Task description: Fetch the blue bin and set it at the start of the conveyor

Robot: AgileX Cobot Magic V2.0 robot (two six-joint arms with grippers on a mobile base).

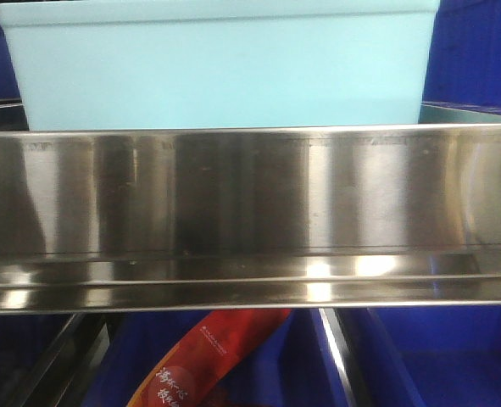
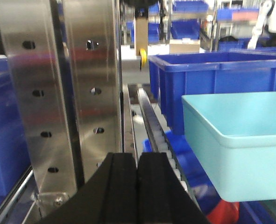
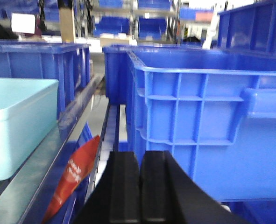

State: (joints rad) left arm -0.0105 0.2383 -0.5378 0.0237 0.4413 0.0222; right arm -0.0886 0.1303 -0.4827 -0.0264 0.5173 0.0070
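Note:
The pale cyan blue bin (image 1: 220, 68) stands on a shelf just behind a shiny steel rail (image 1: 250, 212), filling the top of the front view. It shows at the right of the left wrist view (image 2: 240, 144) and at the left of the right wrist view (image 3: 16, 126). My left gripper (image 2: 137, 161) is shut and empty, to the left of the bin, apart from it. My right gripper (image 3: 140, 161) is shut and empty, to the right of the bin, in front of a dark blue crate. The conveyor start is out of view.
Dark royal-blue crates (image 3: 208, 116) stand beside and behind the bin (image 2: 198, 79). A perforated steel upright (image 2: 58, 102) stands left of my left gripper. A roller track (image 2: 152, 121) runs back along the shelf. A red packet (image 1: 208, 360) pokes up below the rail (image 3: 72, 179).

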